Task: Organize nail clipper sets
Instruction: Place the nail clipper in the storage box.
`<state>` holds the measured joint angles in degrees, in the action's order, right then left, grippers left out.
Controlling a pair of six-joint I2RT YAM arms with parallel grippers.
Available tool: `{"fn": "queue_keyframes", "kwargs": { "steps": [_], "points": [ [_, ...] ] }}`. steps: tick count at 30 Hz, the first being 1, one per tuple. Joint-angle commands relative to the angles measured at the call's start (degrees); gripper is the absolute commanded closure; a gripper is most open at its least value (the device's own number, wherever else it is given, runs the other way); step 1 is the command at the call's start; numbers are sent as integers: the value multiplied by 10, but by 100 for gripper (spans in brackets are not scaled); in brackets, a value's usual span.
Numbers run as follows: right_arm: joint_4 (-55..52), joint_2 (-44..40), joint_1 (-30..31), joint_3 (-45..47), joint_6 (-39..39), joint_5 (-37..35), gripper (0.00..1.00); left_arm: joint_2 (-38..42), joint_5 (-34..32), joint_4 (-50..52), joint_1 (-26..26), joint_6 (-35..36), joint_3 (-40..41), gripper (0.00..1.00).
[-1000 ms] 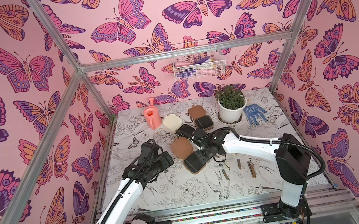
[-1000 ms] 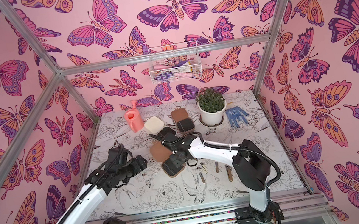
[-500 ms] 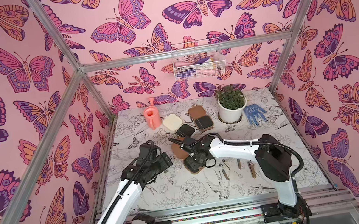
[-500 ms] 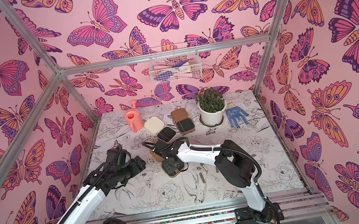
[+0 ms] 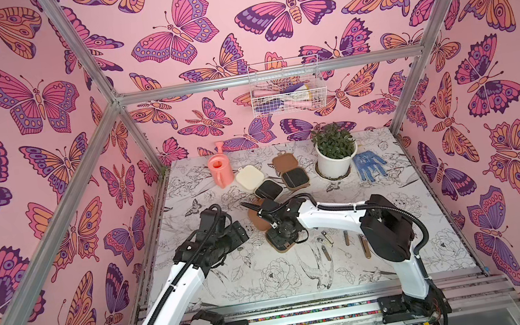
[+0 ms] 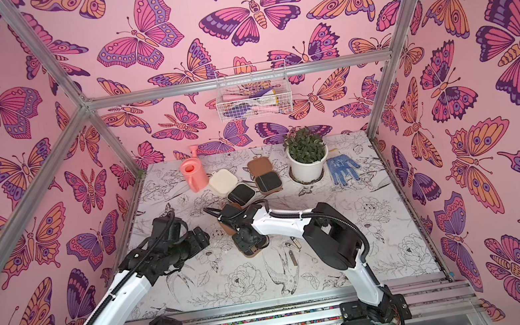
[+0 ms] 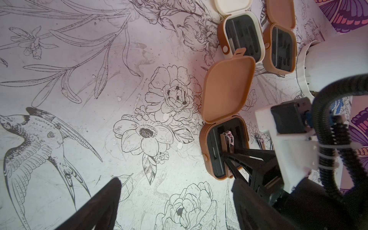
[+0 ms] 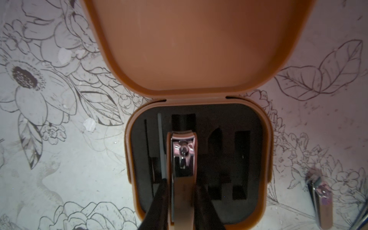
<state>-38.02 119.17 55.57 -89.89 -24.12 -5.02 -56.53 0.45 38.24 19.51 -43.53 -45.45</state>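
Three nail clipper sets lie open in both top views. The cream case (image 5: 249, 177) and a tan-brown case (image 5: 291, 172) sit at the back. The nearer tan-brown case (image 5: 260, 222) has its lid (image 8: 199, 39) laid flat and its black insert (image 8: 249, 159) showing. My right gripper (image 8: 182, 185) is shut on a metal nail clipper (image 8: 183, 159), held low over that insert. My left gripper (image 7: 177, 183) hangs open over bare table left of this case, holding nothing. Several slim metal tools (image 5: 326, 251) lie loose to the right of the case.
A pink watering can (image 5: 221, 172), a white potted plant (image 5: 335, 152) and a blue dotted glove (image 5: 369, 164) stand along the back. A wire basket (image 5: 285, 86) hangs on the back wall. Another clipper (image 8: 320, 201) lies on the table beside the near case.
The right arm's elbow has swung left while its gripper stayed over the near case with the clipper. The left arm has hardly moved.
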Motion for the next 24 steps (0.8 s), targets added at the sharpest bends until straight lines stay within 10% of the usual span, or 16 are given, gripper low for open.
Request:
{"fn": "queue_keyframes", "kwargs": {
  "steps": [1, 24],
  "points": [
    [-17, 9, 1, -21, 1, -13, 89, 6, 1, 15, -3, 5, 10, 11],
    [-42, 40, -1, -39, 14, -21, 89, -2, 1, 15, -5, 5, 12, 11]
  ]
}}
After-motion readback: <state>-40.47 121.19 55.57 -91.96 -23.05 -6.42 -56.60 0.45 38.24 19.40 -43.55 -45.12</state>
